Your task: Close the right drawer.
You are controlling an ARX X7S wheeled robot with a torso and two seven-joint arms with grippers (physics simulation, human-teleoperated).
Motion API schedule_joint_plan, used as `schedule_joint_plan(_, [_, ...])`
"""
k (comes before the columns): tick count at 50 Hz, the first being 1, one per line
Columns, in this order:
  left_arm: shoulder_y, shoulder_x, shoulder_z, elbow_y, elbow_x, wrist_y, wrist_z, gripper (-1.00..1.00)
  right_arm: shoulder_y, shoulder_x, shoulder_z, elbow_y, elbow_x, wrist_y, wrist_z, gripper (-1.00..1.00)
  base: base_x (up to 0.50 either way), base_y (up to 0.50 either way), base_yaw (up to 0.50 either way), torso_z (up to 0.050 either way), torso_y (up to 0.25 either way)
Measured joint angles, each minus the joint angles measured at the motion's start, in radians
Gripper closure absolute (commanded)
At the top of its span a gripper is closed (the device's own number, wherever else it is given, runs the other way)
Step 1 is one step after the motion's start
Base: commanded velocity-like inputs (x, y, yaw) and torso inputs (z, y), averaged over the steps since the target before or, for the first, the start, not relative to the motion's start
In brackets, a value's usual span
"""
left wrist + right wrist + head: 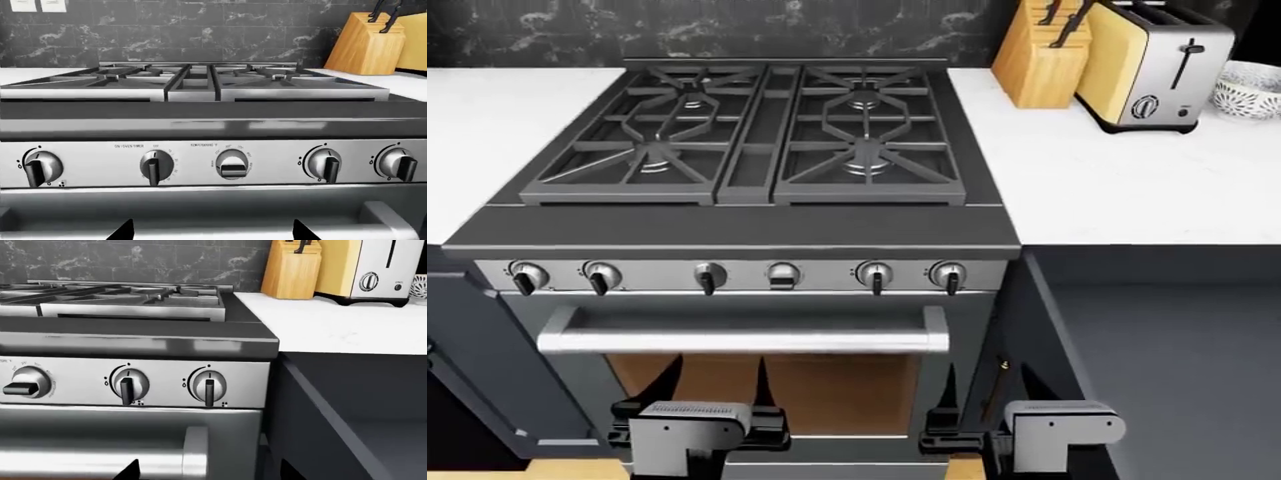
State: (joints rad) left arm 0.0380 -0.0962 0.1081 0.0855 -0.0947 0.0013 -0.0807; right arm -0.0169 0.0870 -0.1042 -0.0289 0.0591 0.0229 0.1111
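Right drawer (pixel 1174 370) front panel and handle beyond the head view's edge.

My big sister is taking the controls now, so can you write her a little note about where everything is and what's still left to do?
Left gripper: open, holding nothing, hanging low in front of the oven door.
Right gripper: open, holding nothing, hanging low at the oven's right edge, beside the drawer.
Drawer: right of the stove, under the white counter, pulled out with its dark inside showing. Its front panel and handle are out of view.
Done: nothing yet; neither gripper touches the drawer.
Left: get a gripper, probably the right one, onto the drawer's front and push it shut.
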Motion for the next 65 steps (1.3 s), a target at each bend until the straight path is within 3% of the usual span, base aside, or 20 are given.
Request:
schedule_joint_plan(23, [0.002,-0.023,0.018,0.003,-0.043,-0.002,-0.021,-1.0,0.009,0.023,-0.03,0.006,0.017,0.007,0.033,-1.0,0.0,0.0,0.0,0.05,0.0])
schedule_joint_plan(36, [0.002,-0.04,0.036,0.035,-0.024,-0.066,-0.059,-1.0,0.019,0.033,-0.044,0.001,0.019,0.039,0.057,-1.0,0.0,0.0,0.0,0.001,0.0])
schedule_joint_plan(65, [-0.084,-0.104,0.033,0.441,-0.036,-0.454,-0.13,-1.0,0.126,0.094,-0.093,-0.368,-0.001,0.439,0.081,-1.0,0.0,0.0,0.0,0.0,0.0])
